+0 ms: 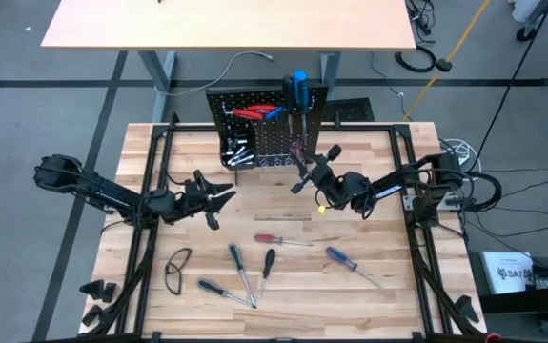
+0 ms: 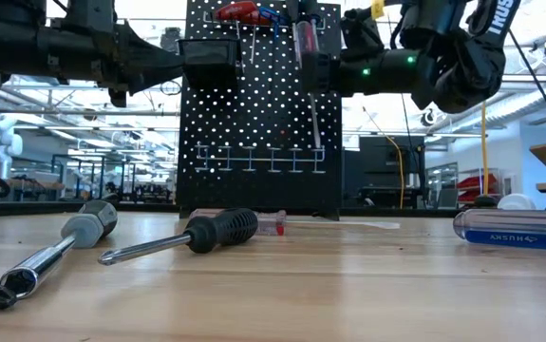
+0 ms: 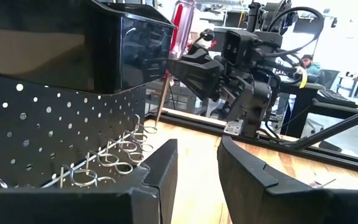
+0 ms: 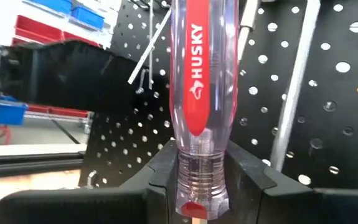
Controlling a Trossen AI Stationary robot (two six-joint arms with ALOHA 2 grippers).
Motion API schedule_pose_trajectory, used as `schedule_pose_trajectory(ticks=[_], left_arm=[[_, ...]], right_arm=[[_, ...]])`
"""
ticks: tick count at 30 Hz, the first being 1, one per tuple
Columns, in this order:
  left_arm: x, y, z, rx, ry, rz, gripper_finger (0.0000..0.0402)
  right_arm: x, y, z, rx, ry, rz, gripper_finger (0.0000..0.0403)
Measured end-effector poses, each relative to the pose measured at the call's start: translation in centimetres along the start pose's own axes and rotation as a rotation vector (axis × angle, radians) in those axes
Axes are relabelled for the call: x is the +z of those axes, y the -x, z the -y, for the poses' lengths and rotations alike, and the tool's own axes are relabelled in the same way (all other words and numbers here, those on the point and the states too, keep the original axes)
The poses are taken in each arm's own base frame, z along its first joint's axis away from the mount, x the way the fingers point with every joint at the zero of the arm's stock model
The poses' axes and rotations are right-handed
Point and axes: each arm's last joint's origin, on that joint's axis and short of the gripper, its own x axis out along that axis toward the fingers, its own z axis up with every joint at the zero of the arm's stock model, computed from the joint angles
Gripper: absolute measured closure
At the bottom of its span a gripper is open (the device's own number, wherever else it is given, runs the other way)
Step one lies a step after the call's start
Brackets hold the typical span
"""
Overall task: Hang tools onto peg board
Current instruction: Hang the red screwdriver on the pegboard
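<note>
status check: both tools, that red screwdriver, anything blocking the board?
Right tool shut on red screwdriver, upright at peg board. Left tool open, empty, facing the board's ring hooks. Nothing in the way; five screwdrivers on table.

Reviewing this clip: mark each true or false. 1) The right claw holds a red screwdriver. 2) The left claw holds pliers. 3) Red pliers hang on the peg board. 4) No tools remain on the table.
1) True: the right claw grips the red screwdriver at the peg board.
2) False: the left claw is open, holding nothing.
3) True: red pliers hang there.
4) False: screwdrivers, such as the blue one, lie on the table.
</note>
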Motion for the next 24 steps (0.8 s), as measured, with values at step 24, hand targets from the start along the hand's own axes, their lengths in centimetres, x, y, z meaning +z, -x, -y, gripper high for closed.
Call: schedule_pose_trajectory(ticks=[24], left_arm=[[0.0,0.0,0.0,0.0,0.001,-0.001,0.0285]], right_arm=[[-3.1,-0.5,0.2,-0.087,-0.012,-0.07,0.0321]])
